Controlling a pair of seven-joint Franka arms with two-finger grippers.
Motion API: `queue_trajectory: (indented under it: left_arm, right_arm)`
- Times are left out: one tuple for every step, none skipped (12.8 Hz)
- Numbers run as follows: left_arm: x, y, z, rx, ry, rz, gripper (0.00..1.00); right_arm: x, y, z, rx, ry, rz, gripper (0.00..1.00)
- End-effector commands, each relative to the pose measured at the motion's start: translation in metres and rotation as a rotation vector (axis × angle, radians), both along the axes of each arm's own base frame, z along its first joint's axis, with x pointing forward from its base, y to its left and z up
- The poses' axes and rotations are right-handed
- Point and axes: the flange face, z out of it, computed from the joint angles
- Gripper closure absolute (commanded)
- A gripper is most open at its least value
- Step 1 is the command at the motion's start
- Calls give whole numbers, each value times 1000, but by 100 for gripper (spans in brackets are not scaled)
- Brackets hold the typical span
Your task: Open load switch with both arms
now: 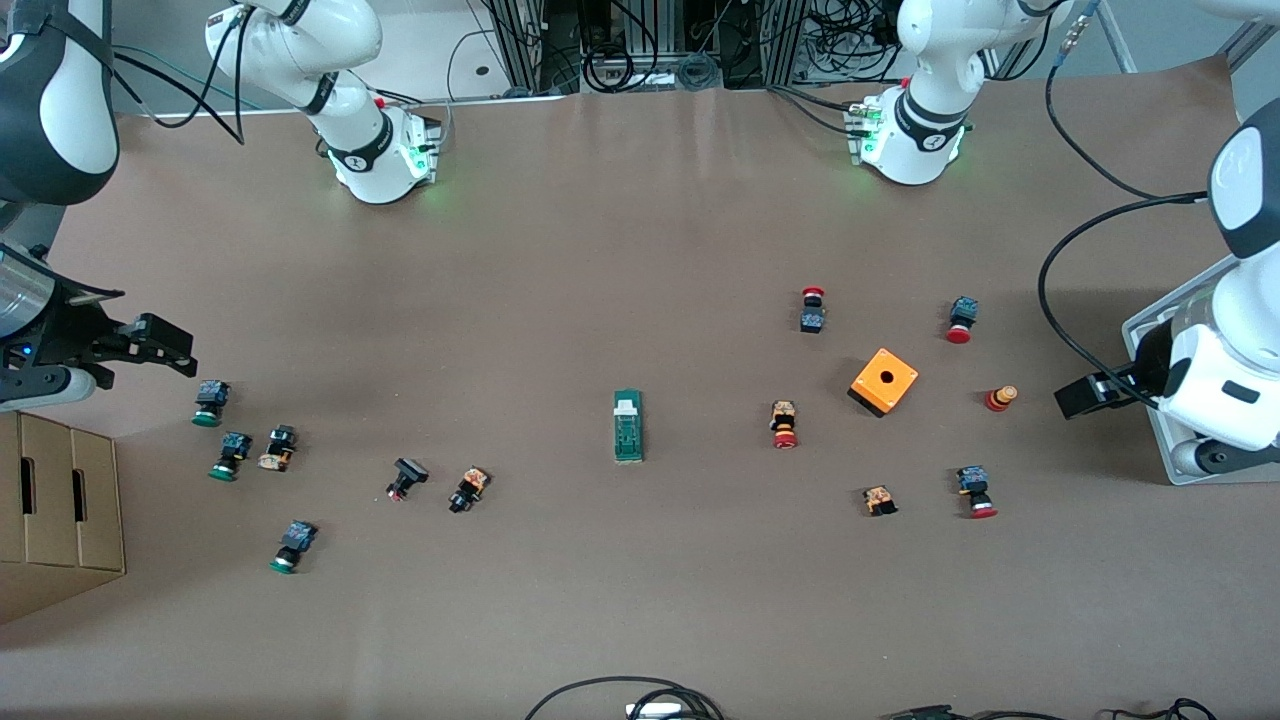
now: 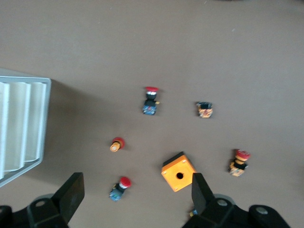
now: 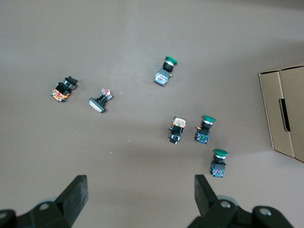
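The load switch (image 1: 628,427) is a narrow green bar with a small white end piece. It lies flat near the middle of the table, its white end toward the robots' bases. Neither wrist view shows it. My left gripper (image 1: 1085,395) hangs open at the left arm's end of the table. In its wrist view the left gripper (image 2: 135,190) has nothing between its fingers and a red-capped button (image 2: 119,188) on the table below. My right gripper (image 1: 165,345) hangs open at the right arm's end, and its wrist view shows the right gripper (image 3: 138,187) empty with several push buttons on the table below. Both grippers are well away from the switch.
An orange cube (image 1: 883,381) with a round hole sits among several red-capped push buttons (image 1: 785,424) toward the left arm's end. Green-capped push buttons (image 1: 230,455) lie scattered toward the right arm's end, near a cardboard box (image 1: 60,510). A grey ribbed tray (image 2: 21,128) sits under the left arm.
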Motion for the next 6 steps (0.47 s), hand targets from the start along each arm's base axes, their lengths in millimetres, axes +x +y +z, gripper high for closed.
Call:
queue_trajectory:
  left_arm:
    - [-22, 45, 12, -142, -13, -53, 0]
    - [-33, 50, 12, -157, -26, -147, 0]
    - [-46, 50, 9, -149, -29, -243, 0]
    - [-55, 49, 5, -145, -17, -287, 0]
    - [-63, 49, 5, -142, -12, -289, 0]
    - [-71, 45, 6, -113, -2, -299, 0]
  right_arm:
    - [4, 0, 5, -19, -14, -5, 0]
    - [4, 0, 5, -19, -14, -5, 0]
    - [4, 0, 5, -18, -14, -6, 0]
    - [4, 1, 5, -19, -14, -4, 0]
    - [4, 2, 5, -19, -14, -2, 0]
    - [4, 2, 5, -19, -14, -2, 0]
